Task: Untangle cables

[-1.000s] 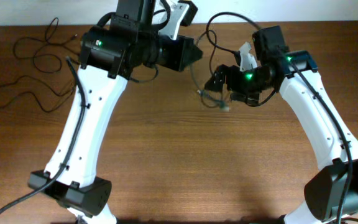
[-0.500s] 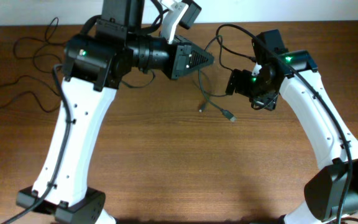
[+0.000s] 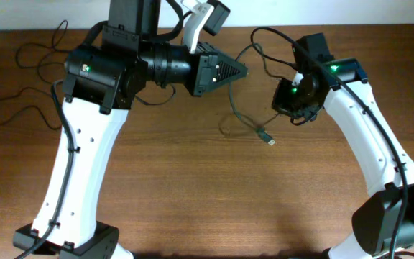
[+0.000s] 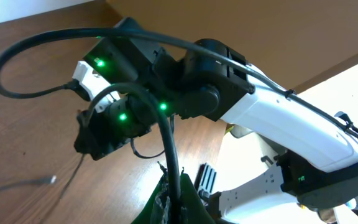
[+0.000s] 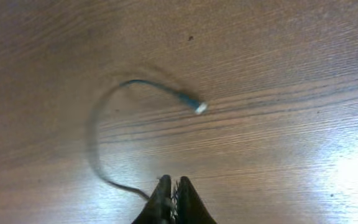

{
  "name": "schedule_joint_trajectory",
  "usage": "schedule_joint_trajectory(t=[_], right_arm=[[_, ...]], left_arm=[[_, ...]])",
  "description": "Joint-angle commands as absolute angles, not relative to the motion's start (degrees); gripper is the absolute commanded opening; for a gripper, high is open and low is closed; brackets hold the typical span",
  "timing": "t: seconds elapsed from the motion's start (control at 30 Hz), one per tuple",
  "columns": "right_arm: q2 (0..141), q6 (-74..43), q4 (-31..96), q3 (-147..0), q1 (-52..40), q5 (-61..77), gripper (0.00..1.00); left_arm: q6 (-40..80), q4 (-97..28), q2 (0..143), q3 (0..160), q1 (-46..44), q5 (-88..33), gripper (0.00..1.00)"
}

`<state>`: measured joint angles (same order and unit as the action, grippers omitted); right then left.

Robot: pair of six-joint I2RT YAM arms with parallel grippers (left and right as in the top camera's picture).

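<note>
Cable [image 4: 169, 155], dark and thick in the left wrist view, is pinched between the fingers of the left tool [image 4: 174, 202], which are pressed together on it right at their tips. From that pinch the cable rises straight away from the tool and bends over to the tool's left. Beyond the bend, farther out in front of the left tool, stands the right arm [image 4: 278, 130] with its white shell and green lights, and a second dark lead arches over it. The right tool [image 5: 171, 198] hangs above the desk [image 5: 260, 56] with its fingers pressed together. A thin strand of cable runs out of sight at their left edge, and whether it is nipped between them cannot be told. Ahead of the right tool that strand curves out to the left in a blurred loop, then swings back to the right. It ends in a small pale connector [image 5: 199, 107] lying straight ahead of the fingertips. From overhead, the two tools face each other with the hanging cable between them. Well behind the left tool, past its arm, a loose thin wire [image 3: 9, 96] sprawls in open curves on the desk.
</note>
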<state>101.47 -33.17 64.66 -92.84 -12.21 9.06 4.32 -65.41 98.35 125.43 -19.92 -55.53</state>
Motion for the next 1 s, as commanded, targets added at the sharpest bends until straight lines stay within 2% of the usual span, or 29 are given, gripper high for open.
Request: schedule_joint_trajectory(t=[0.0, 0.23, 0.27, 0.3, 0.33, 0.4, 0.5, 0.67, 0.77, 0.8, 0.83, 0.87, 0.97], right_arm=[[101.43, -33.26, 65.63, -93.25, -11.49, 8.78, 0.04], [96.05, -28.73, 66.26, -94.04, -11.49, 13.19, 0.04], [94.83, -28.71, 66.24, -94.3, -11.49, 13.54, 0.04], [93.3, -28.71, 66.26, -94.67, -11.51, 13.58, 0.04], [91.53, -28.71, 66.24, -95.02, -11.55, 13.58, 0.04], [88.03, -28.71, 66.24, -95.5, -11.55, 13.56, 0.04], [82.39, -28.69, 65.76, -95.61, -11.55, 13.54, 0.04], [76.47, -24.16, 64.9, -95.61, -11.55, 16.25, 0.04], [75.29, -21.37, 64.9, -95.61, -11.55, 17.85, 0.04], [75.29, -20.86, 65.04, -95.59, -11.55, 17.78, 0.04], [75.4, -20.08, 65.14, -95.59, -11.55, 17.78, 0.04], [75.57, -19.88, 65.17, -95.59, -11.55, 17.82, 0.04], [75.81, -19.86, 65.17, -95.59, -11.6, 17.98, 0.04]], left_arm=[[4.69, -66.04, 97.03, 125.47, -18.57, -49.76, 0.0], [4.73, -72.6, 97.06, 125.45, -18.57, -16.32, 0.06], [4.73, -73.32, 97.06, 125.45, -18.57, -13.67, 0.11], [4.69, -73.93, 97.06, 125.45, -18.59, -11.92, 0.16], [4.67, -74.56, 97.06, 125.45, -18.59, -10.72, 0.26], [4.64, -75.5, 97.06, 125.45, -18.59, -10.41, 0.57], [4.64, -75.96, 97.12, 125.34, -18.57, -9.56, 0.76], [4.62, -75.99, 97.54, 125.34, -18.65, -9.89, 0.79], [1.19, -75.92, 97.54, 125.34, -18.74, -14.94, 0.79], [-1.78, -75.94, 97.54, 125.34, -18.74, -17.67, 0.81], [-4.21, -75.96, 97.54, 125.34, -18.74, -19.07, 0.88], [-4.62, -75.88, 97.54, 125.34, -18.74, -19.14, 0.91], [-4.75, -75.75, 97.54, 125.34, -18.72, -23.11, 0.9]])
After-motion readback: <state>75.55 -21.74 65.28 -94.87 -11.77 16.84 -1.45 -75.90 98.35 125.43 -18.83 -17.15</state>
